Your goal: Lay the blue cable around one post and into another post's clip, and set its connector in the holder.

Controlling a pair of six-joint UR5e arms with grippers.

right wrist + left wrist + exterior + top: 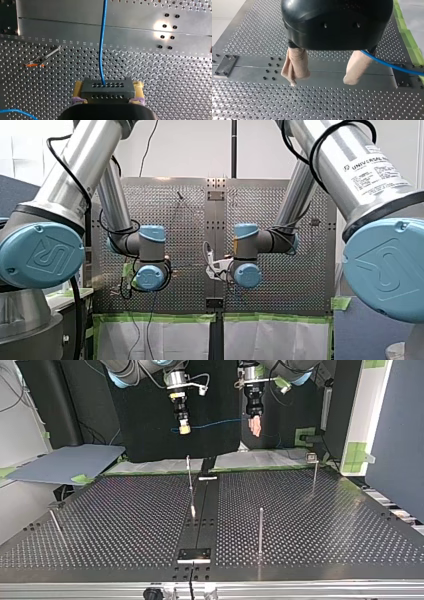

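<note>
My right gripper (108,87) has its yellow pads shut on a dark grey connector (107,91) with rows of holes. The blue cable (102,45) leaves the connector's top and runs ahead over the plate. In the top view this gripper (184,429) hangs high at the back left. The cable (215,423) spans from it to my left gripper (255,430). My left gripper (322,80) stands open, beige pads well apart, nothing between them. The cable (392,65) passes close in front of one beige finger (355,67). A dark holder plate (195,554) sits at the table's near edge.
Thin metal posts stand on the perforated table (325,525): a leaning one (190,482) at the middle, an upright one (260,530) nearer the camera, a clip-topped one (314,470) at the back right, a short one (55,521) at the left. Green tape lines the far edge.
</note>
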